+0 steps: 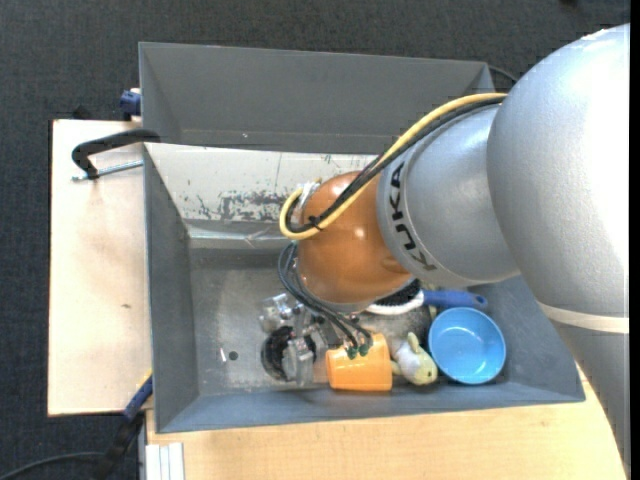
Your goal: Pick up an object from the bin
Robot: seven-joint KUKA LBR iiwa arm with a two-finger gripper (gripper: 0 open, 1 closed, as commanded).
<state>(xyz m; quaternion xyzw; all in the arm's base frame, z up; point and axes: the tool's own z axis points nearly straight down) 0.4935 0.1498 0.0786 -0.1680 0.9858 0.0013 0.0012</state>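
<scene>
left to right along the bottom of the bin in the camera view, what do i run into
gripper → orange block → small white and yellow thing → blue bowl

The grey metal bin (165, 298) carries 4 visible items along its near wall. From left to right: 1 black round item (275, 352), 1 orange block (360, 373), 1 pale yellowish figure (416, 360) and 1 blue bowl (466, 344), standing upright in the near right corner. The floor's left part (215, 303) is bare metal.
</scene>
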